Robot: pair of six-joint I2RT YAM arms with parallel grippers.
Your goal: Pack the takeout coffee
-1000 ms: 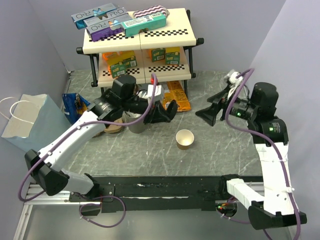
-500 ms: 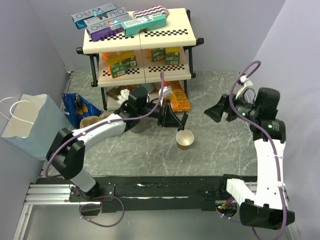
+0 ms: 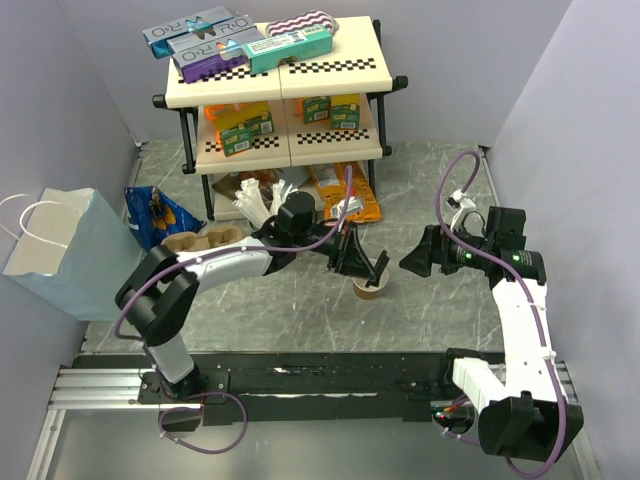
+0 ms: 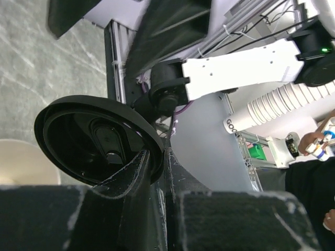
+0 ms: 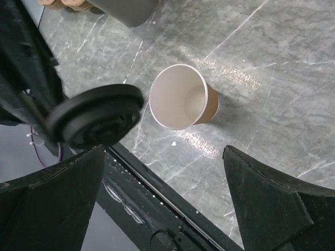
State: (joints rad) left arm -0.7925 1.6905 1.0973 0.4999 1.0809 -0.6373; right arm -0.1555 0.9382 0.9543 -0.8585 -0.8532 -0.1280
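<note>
From above, my left claw [image 3: 372, 262] hangs just beside the cup [image 3: 370, 289], which stands upright on the bench [image 3: 300, 322], mouth up. Left wrist shows that claw pinching the lid [image 4: 97, 141] by its rim. Right wrist: lid tilted beside the cup, right claw [image 5: 163, 172] spread wide.

Tan paper cup [image 5: 183, 99], pale inside; black lid [image 5: 97, 115]; grey white-veined tabletop [image 5: 272, 63]; cream shelf [image 3: 355, 45] with checkered edging

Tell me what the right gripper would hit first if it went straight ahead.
Probably the paper cup, centred between its open fingers; the black lid in the left gripper hangs just aside, depth unclear.
</note>
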